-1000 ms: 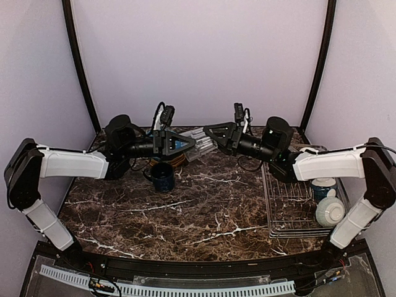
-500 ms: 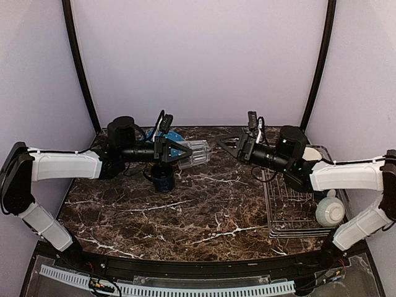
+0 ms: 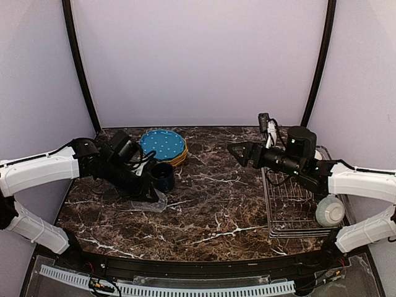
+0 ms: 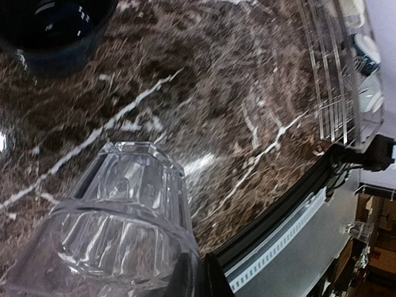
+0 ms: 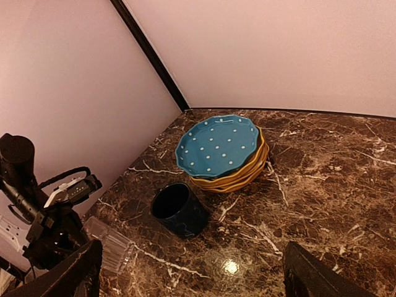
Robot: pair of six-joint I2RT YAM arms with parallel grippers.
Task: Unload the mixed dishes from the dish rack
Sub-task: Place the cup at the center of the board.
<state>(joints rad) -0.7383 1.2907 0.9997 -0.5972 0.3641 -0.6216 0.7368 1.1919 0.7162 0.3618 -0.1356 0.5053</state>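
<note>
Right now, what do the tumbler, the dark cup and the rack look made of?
Tumbler: clear with ribbed sides, and the veined counter shows through it. Likely glass, possibly clear plastic.
Cup: dark blue with a smooth, slightly glossy wall. Probably glazed ceramic.
Rack: thin silvery wires in a grid. Looks like metal, but I can't tell whether it's plated or coated.

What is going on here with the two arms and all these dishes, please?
The robot is unloading a dish rack. The left gripper is shut on a clear glass tumbler, holding it tilted low over the table, on the near side of the dark blue cup. A stack of plates, a blue dotted one on top, stands behind the cup. The right gripper hangs open and empty beside the rack, where a pale bowl waits.
</note>
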